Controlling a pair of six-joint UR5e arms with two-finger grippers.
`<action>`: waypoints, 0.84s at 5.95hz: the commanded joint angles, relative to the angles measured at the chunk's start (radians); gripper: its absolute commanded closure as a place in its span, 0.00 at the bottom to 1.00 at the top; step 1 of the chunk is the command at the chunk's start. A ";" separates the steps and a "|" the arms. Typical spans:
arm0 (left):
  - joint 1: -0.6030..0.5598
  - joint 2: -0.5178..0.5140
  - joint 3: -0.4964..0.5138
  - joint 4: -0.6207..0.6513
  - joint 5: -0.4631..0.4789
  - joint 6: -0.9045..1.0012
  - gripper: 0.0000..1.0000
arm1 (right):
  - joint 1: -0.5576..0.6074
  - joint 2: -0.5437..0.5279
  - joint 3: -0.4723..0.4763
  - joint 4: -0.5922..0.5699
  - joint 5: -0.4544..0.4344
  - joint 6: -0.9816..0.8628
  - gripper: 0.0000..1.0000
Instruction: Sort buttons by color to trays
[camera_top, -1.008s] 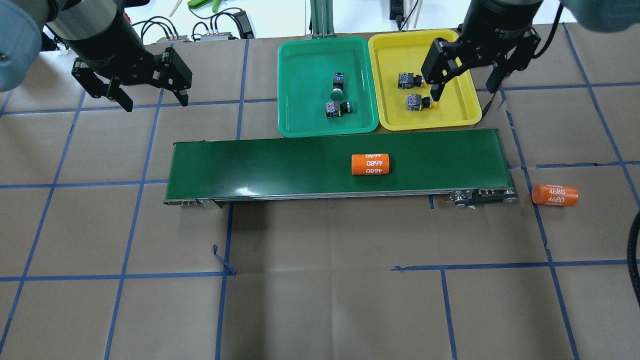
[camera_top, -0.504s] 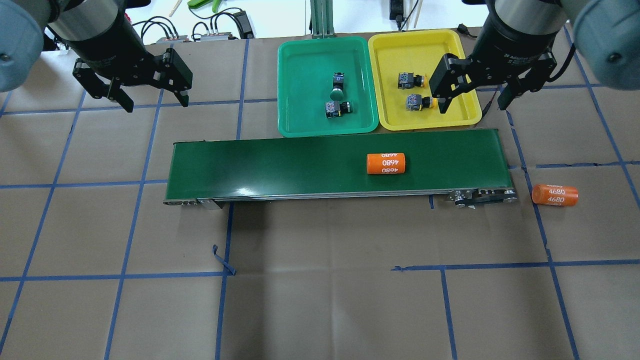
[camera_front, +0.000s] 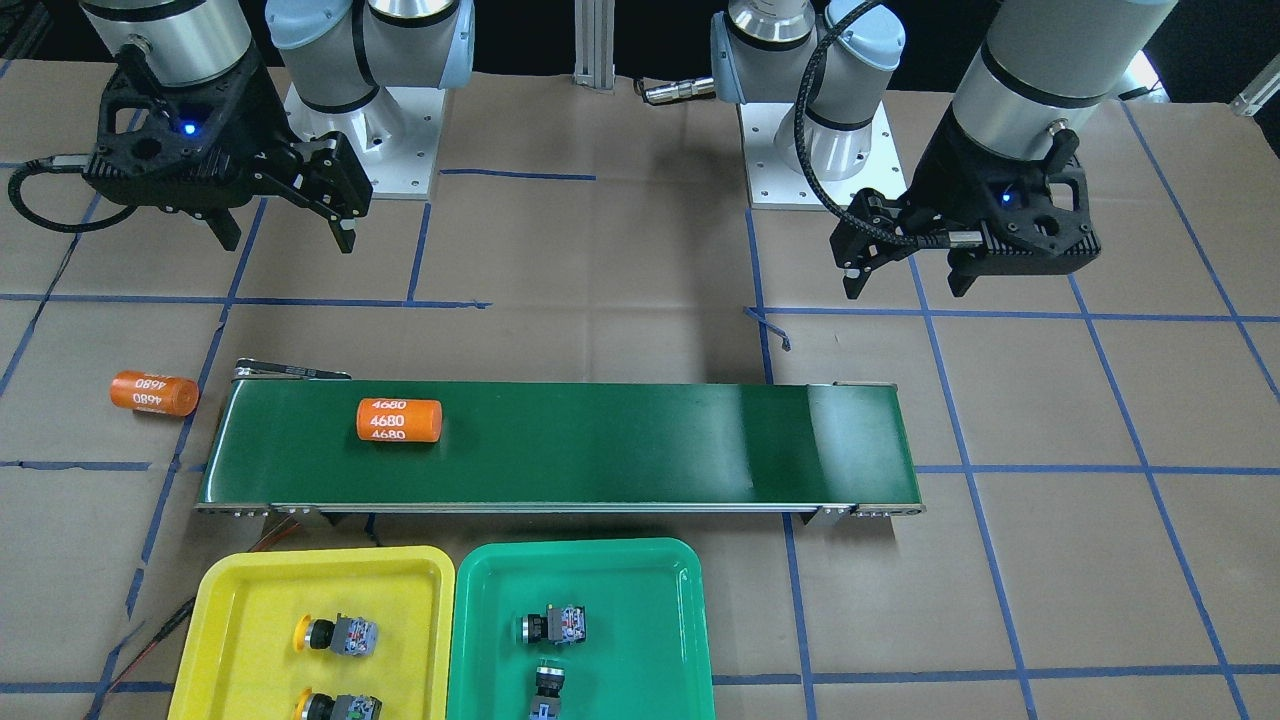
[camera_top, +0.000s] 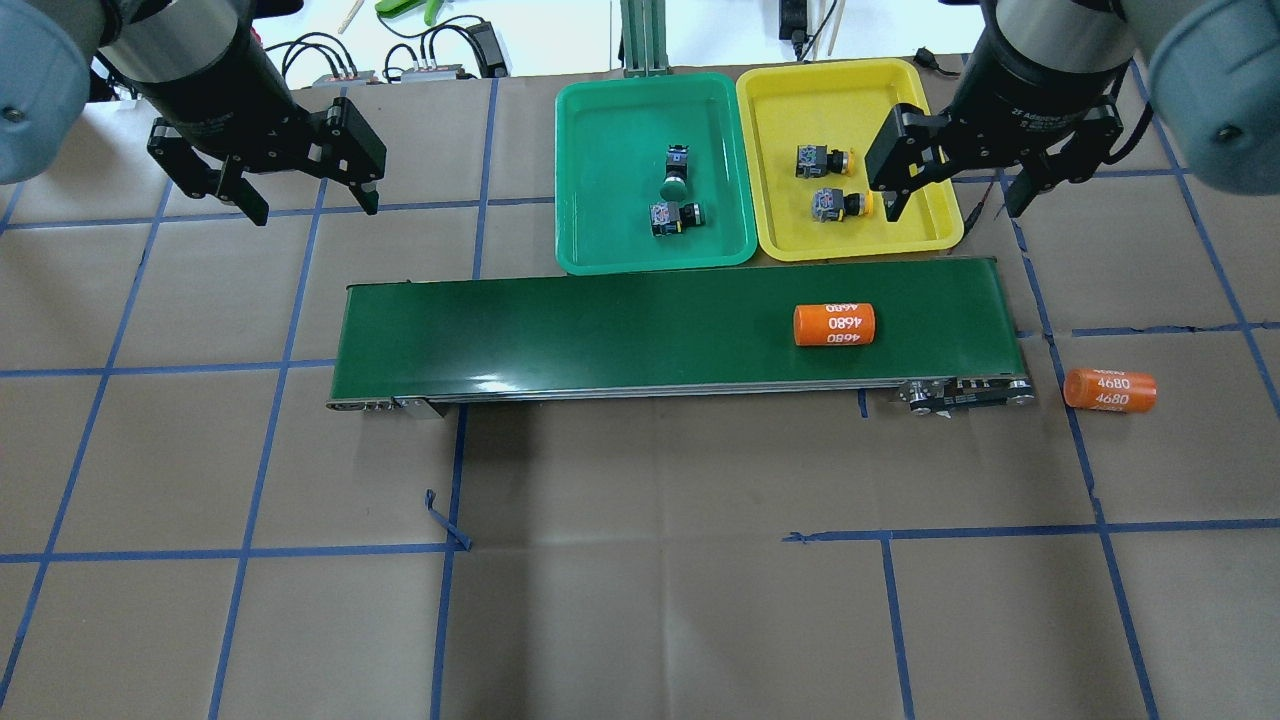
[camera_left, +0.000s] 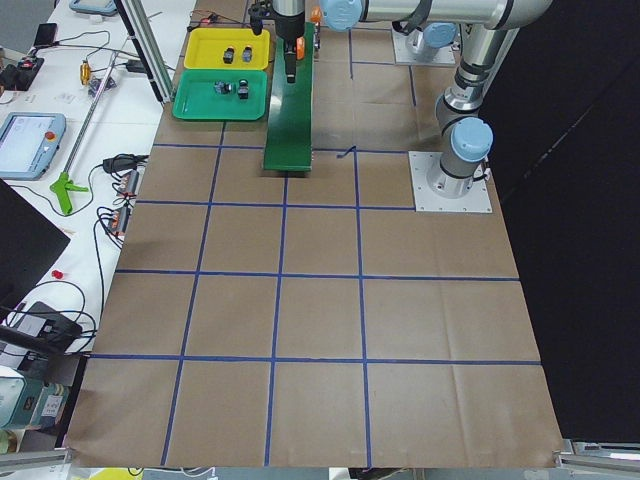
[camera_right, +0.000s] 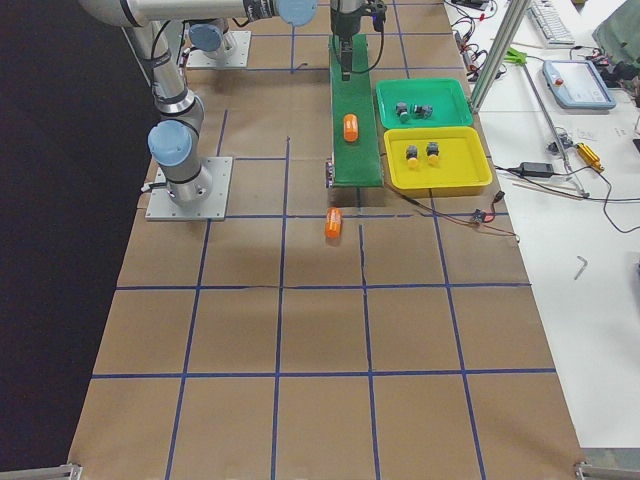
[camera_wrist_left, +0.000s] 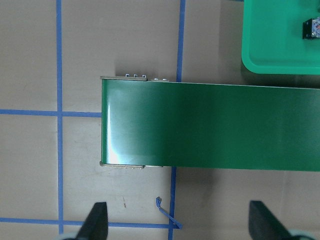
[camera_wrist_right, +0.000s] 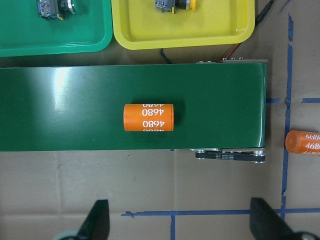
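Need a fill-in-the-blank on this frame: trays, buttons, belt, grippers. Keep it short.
1. The yellow tray holds ____ buttons.
2. One orange cylinder lies on the dark-green conveyor ____.
3. The other orange cylinder lies on the table, on the robot's ____ side.
4. The left gripper and the right gripper are both ____, holding nothing.

Missing words: two; belt; right; open.

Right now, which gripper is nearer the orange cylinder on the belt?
Right. The right gripper hangs high near the end of the belt where the orange cylinder lies; the left gripper hangs near the opposite end.
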 joint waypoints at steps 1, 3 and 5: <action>-0.002 0.000 0.000 0.000 0.000 0.000 0.01 | -0.005 -0.001 -0.004 0.041 -0.006 0.003 0.00; -0.002 0.000 0.000 0.000 0.001 0.000 0.01 | -0.004 -0.010 -0.005 0.082 -0.001 0.038 0.00; -0.002 0.000 0.000 0.000 0.001 0.000 0.01 | -0.002 -0.009 -0.016 0.103 -0.006 0.044 0.00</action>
